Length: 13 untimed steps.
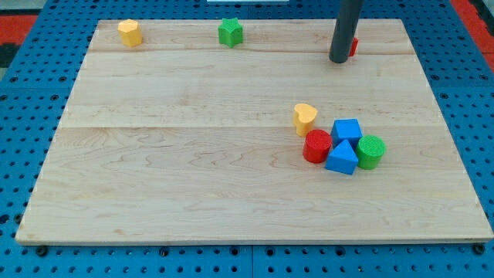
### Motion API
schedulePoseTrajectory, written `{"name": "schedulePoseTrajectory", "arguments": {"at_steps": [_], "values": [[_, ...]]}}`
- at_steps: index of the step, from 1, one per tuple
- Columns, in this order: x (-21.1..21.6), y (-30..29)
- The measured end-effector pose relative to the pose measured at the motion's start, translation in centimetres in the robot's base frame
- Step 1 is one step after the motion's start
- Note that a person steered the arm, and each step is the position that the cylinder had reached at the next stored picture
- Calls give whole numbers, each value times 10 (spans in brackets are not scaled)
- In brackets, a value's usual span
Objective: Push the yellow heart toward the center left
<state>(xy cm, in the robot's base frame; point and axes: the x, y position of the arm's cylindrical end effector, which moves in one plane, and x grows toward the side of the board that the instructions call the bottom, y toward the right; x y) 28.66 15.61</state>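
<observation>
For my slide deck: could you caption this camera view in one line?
My tip rests near the board's top right, far above the yellow heart, which sits beside a cluster of red, blue and green blocks.

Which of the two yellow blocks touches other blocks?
The yellow heart right of centre: it sits against the red cylinder in the cluster. The other yellow block stands alone at the view's top left corner.

Dark rod upright, entering from view's top right; my tip [338, 60] down on board surface.
</observation>
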Motion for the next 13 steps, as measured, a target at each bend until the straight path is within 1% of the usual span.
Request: {"name": "schedulePoseTrajectory", "arguments": {"at_steps": [2, 3, 4, 5, 6, 7, 8, 9, 10, 11, 12, 13], "values": [[-42, 3], [-14, 4], [64, 4], [130, -12], [149, -60], [149, -149], [149, -223], [175, -190], [186, -237], [169, -307], [163, -322], [193, -259]]}}
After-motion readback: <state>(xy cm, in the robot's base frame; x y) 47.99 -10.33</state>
